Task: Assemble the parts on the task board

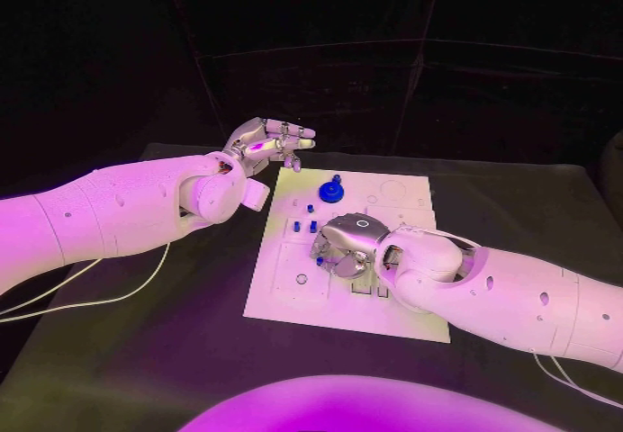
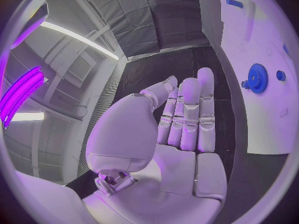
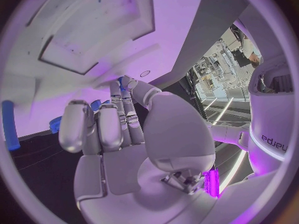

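The white task board [image 1: 293, 292] lies in the middle of the black table. A blue gear [image 1: 331, 191] stands near its far edge, and small blue pegs [image 1: 302, 221] stand to the gear's near left. My right hand [image 1: 348, 245] is low over the board's middle, fingers pointing down at it. In the right wrist view its thumb and one finger stand apart near a small blue part [image 3: 121, 78] while the other fingers [image 3: 76, 124] curl in. My left hand [image 1: 266, 142] hangs raised beyond the board's far-left corner, with straight fingers [image 2: 187, 114] holding nothing. The left wrist view also catches the gear [image 2: 256, 77].
A blue cylinder [image 3: 9, 124] lies off to the side in the right wrist view, and more small blue pieces [image 3: 93, 104] sit behind the fingers. Recessed slots [image 1: 370, 290] mark the board close to the right hand. White cables [image 1: 91, 297] trail over the table's left side.
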{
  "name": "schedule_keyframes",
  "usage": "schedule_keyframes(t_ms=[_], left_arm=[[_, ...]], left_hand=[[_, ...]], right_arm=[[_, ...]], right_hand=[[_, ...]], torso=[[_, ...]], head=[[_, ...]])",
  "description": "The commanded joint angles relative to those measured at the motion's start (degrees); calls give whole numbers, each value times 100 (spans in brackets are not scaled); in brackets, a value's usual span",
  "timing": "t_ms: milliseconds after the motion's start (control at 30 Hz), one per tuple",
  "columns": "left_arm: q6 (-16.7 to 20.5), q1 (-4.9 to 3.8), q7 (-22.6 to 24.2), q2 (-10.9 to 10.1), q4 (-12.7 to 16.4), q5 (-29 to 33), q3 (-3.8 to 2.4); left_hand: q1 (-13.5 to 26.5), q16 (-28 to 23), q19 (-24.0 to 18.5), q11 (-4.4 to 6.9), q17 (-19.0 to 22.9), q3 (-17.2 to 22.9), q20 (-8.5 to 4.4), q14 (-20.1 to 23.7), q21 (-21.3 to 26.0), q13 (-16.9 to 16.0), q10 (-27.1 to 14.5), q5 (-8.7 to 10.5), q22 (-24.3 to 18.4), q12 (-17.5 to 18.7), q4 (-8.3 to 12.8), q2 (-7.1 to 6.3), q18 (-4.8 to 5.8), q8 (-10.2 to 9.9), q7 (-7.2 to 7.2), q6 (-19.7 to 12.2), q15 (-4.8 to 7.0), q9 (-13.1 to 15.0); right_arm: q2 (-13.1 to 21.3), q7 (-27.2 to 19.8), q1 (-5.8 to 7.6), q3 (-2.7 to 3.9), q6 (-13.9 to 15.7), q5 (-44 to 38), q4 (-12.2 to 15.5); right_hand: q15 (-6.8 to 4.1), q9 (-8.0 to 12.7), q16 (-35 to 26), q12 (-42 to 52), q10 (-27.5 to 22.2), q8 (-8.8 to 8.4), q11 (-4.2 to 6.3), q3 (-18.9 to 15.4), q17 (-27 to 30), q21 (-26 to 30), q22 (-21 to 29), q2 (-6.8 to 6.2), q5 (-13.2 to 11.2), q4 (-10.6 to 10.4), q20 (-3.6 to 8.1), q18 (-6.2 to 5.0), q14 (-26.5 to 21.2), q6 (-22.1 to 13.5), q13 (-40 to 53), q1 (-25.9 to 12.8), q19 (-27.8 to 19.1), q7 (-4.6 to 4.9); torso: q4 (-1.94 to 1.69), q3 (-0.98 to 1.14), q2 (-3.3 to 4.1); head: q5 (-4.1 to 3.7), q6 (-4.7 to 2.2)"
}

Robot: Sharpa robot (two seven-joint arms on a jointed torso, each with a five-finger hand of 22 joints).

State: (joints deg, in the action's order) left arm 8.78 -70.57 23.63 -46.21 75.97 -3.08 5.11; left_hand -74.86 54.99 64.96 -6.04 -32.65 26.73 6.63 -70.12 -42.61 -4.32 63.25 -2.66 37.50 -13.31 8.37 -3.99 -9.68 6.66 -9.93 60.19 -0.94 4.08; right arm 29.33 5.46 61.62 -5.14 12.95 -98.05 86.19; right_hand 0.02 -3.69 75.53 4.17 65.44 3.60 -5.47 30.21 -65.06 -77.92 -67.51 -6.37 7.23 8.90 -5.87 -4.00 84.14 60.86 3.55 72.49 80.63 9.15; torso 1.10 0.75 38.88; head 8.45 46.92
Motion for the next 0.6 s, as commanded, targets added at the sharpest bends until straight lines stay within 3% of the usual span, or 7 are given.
schedule_keyframes(t_ms=[33, 167, 367, 600], left_arm=[[-95, -12, -24, -4, 3, 25, -5], [-112, -13, -42, -7, 1, 25, -5], [-142, -13, -66, -22, 1, 25, -5], [-157, -12, -75, -31, -12, 25, -1]], left_hand=[[0, -31, -40, 12, 8, -33, -7, 32, 33, -6, -30, -9, -9, -27, 2, 46, -79, 17, -20, 2, 5, -8], [2, -32, -41, 11, 10, -36, -6, 33, 35, -6, -33, -8, -10, -28, 1, 45, -79, 17, -21, 0, 4, -8], [9, -33, -42, 8, 14, -48, -4, 37, 42, -5, -41, -8, -15, -31, -1, 41, -78, 17, -23, -5, 2, -9], [13, -34, -43, 7, 16, -53, -3, 39, 45, -5, -43, -8, -16, -33, -3, 40, -78, 18, -23, -7, 1, -9]], right_arm=[[11, 32, 7, 1, 337, -64, 6], [77, -25, 6, 0, 629, -11, 49], [420, -50, 8, 3, 887, 203, 328], [1056, 173, 130, 24, 808, 520, 742]], right_hand=[[63, 7, -66, -33, -230, -15, -31, -124, 98, 152, 219, -126, 22, -29, -42, -110, 126, -189, 7, -38, -100, 3], [62, -2, -111, 12, -452, -4, -34, -318, 176, 269, 398, -196, 25, -80, -51, -146, 104, -354, 19, -58, -180, -28], [57, -13, -147, 123, -481, 10, -30, -460, 239, 260, 374, -173, 83, -142, -48, -139, 93, -374, 36, -49, -153, -18], [40, -27, -154, 266, -418, 36, -7, -542, 260, 254, 361, -136, 106, -178, -40, -135, 95, -302, 46, -2, -127, -38]], torso=[[-2, 1, 1], [0, 3, -1], [15, 2, -6], [32, -3, -32]], head=[[-17, -7], [-30, -25], [-60, -51], [-152, -95]])
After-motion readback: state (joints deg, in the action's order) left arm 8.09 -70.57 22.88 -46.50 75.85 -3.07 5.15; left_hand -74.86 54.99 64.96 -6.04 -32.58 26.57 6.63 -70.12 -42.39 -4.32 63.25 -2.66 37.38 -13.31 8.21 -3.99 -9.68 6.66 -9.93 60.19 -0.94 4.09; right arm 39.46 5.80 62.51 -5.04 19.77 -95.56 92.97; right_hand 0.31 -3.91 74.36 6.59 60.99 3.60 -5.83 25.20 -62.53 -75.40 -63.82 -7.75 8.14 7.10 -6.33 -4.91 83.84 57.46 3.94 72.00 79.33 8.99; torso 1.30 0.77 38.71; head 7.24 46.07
